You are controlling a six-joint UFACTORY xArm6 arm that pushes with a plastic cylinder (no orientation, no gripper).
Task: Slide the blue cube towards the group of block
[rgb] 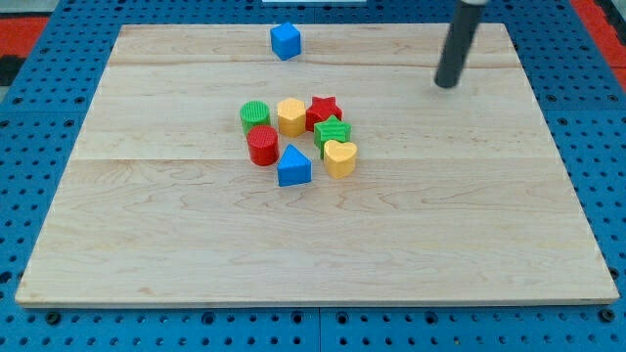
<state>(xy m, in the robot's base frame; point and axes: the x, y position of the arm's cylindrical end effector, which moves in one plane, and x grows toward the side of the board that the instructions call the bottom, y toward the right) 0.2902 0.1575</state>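
The blue cube (286,41) sits alone near the view's top edge of the wooden board (147,225), left of centre. The group lies below it at mid-board: a green cylinder (254,115), a yellow hexagonal block (290,116), a red star (324,110), a green block (333,132), a red cylinder (262,146), a blue triangle (293,166) and a yellow heart (339,156). My tip (447,84) is at the view's upper right, far to the right of the blue cube and slightly lower, touching no block.
The board rests on a blue perforated base (39,108) that surrounds it. A red area (602,20) shows at the view's top right corner.
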